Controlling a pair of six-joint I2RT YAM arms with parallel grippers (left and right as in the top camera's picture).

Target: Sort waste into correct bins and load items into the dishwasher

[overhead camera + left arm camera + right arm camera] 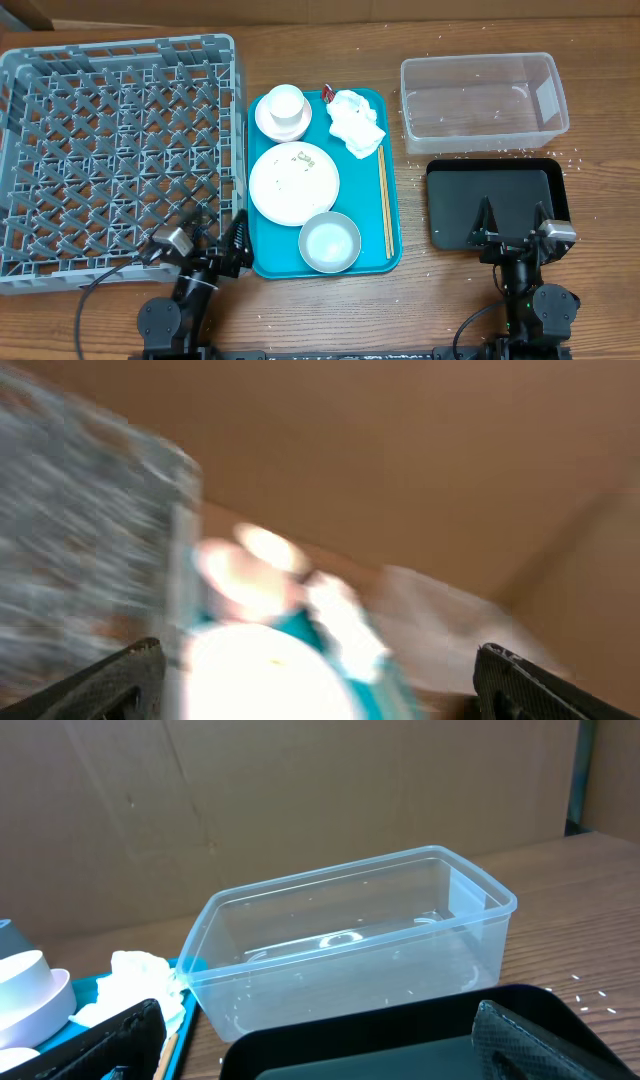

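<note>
While moving the left arm at the near edge of the bench, holds the left tool with fingers spread wide, gripping nothing, above the near right corner of the grey dish rack and just beside the teal tray. Holds the right tool spread just as wide, also gripping nothing, over the near edge of the black tray.

Carries on the teal tray, far to near: a white cup standing in a small white bowl, a large white plate flecked with food specks, then a steel-grey bowl at the near edge. Lodges the red wrapper at the far rim, touching the crumpled napkin just right of the cup. Lays the chopsticks lengthwise along the right side.

Sets the clear tub on the bench right of the teal tray, with the black tray just nearer. Scatters pale rice grains on the wood around both.

From the right wrist, looks across the black tray to the tub, napkin at its left. From the left wrist, gives only blur, though with fingertips well apart at the lower corners.
</note>
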